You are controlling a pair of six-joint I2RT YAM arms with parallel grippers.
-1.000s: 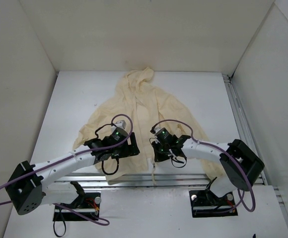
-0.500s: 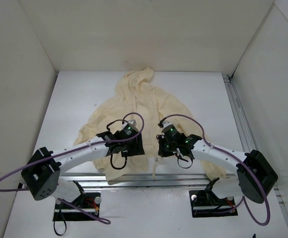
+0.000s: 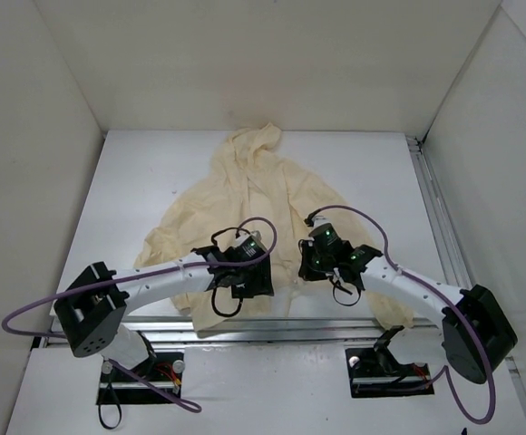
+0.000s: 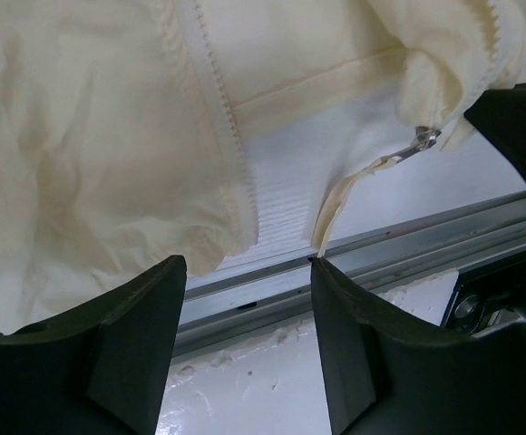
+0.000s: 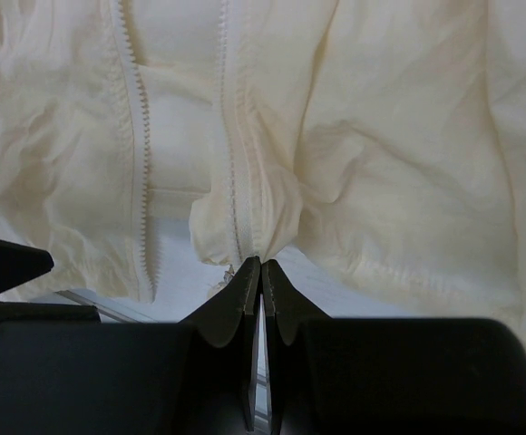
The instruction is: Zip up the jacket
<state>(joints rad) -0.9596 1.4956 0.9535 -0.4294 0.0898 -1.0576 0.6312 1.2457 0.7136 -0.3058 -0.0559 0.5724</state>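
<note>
Two tools work over the flat white table (image 3: 372, 172), where the pale yellow-cream hooded jacket of thin soft fabric (image 3: 263, 195) lies spread open, hood at 12 o'clock, hem at 6 o'clock by the arm bases. My right tool (image 5: 261, 267) has its fingers pressed together, clamped on a bunched fold of the jacket at the hem end of one cream toothed zipper track (image 5: 233, 163). My left tool (image 4: 245, 344) hovers at 9 o'clock of it, fingers apart, nothing between them. The other zipper track (image 4: 210, 72) lies flat and unjoined. The small metallic zipper pull (image 4: 423, 138) sits just beside the right tool. I judge the cloth light, limp and quick to bunch, so I would grip the stiffer zipper tape near the hem, not the loose panel.
</note>
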